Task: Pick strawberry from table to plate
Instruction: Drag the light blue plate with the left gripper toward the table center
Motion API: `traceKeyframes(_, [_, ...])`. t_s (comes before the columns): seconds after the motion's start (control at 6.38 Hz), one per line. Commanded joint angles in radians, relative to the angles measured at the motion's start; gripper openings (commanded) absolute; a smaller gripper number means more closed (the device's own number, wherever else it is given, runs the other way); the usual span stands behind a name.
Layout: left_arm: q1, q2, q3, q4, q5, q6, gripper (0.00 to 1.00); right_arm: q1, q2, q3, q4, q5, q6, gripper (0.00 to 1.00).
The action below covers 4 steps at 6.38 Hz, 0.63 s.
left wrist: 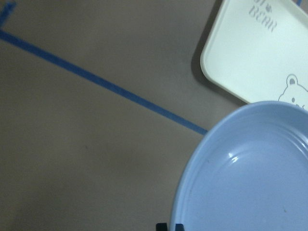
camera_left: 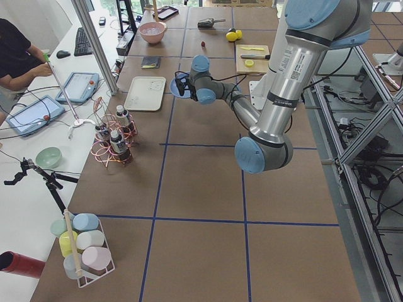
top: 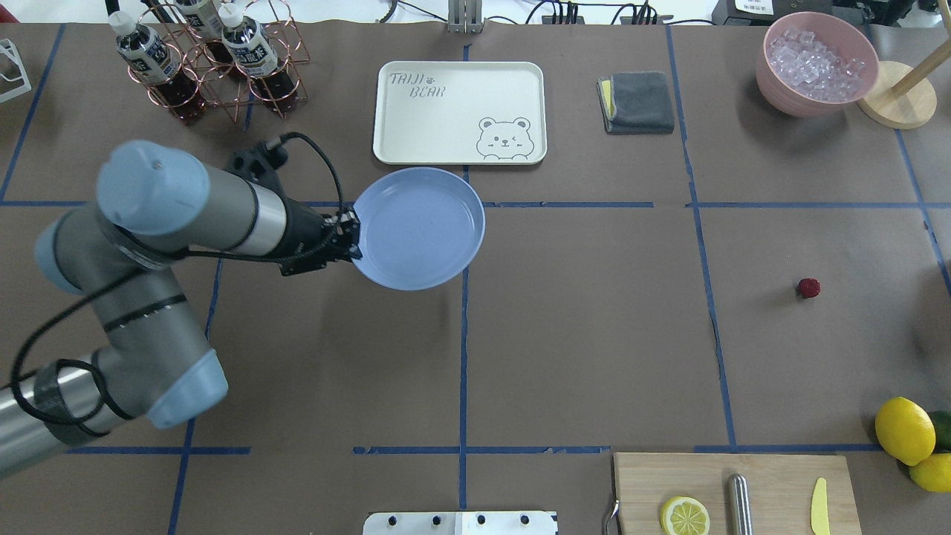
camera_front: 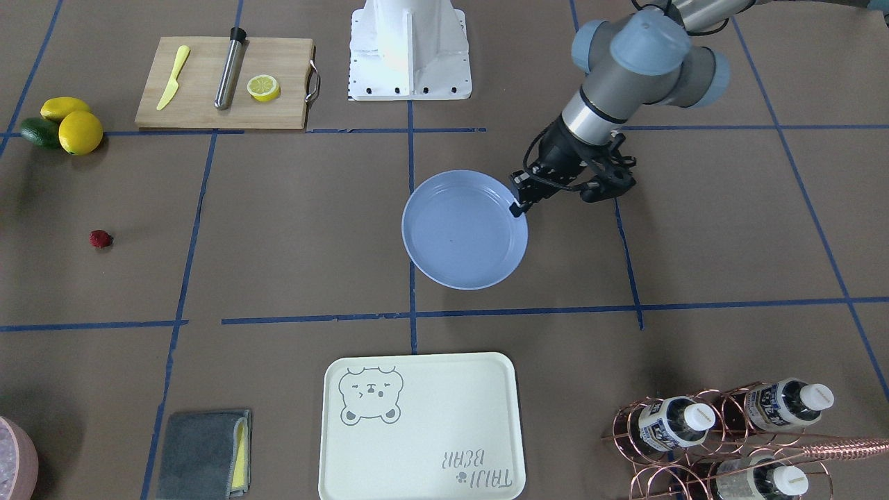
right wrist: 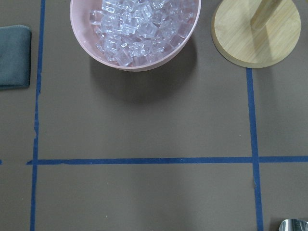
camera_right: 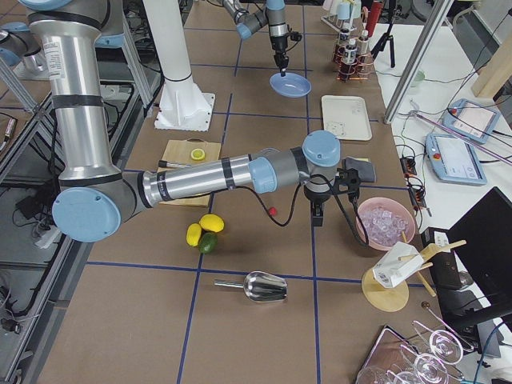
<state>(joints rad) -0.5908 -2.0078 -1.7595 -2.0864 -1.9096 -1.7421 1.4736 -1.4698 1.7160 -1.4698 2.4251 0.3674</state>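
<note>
We hold the plate point(top: 420, 227) by its left rim, the left gripper point(top: 352, 239) clamped on it. The plate seems to hang just above the table point(top: 594, 357), its far edge clear of the bear tray point(top: 459, 111). We judge this grip serves to carry it toward the fruit. The strawberry point(top: 808, 287) lies on the table well to the right, far from plate and left gripper. The right gripper point(camera_right: 318, 214) hovers near the strawberry; we cannot tell whether it is open.
</note>
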Motion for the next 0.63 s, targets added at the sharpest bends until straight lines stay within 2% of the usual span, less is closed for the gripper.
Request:
traceKeyframes(0.0, [0.132,-0.035,0.078,-0.004,0.107,-0.031,0.0,-0.018,-0.007,0.028,0.016,0.003,0.036,1.0])
traceKeyframes(0.31, [0.155,-0.057,0.092,-0.003,0.107,-0.031,0.0,-0.036,-0.007,0.045,0.017,0.002,0.077,1.0])
traceKeyframes(0.47, [0.154,-0.057,0.088,-0.001,0.107,-0.022,0.21,-0.036,-0.007,0.047,0.017,0.002,0.077,1.0])
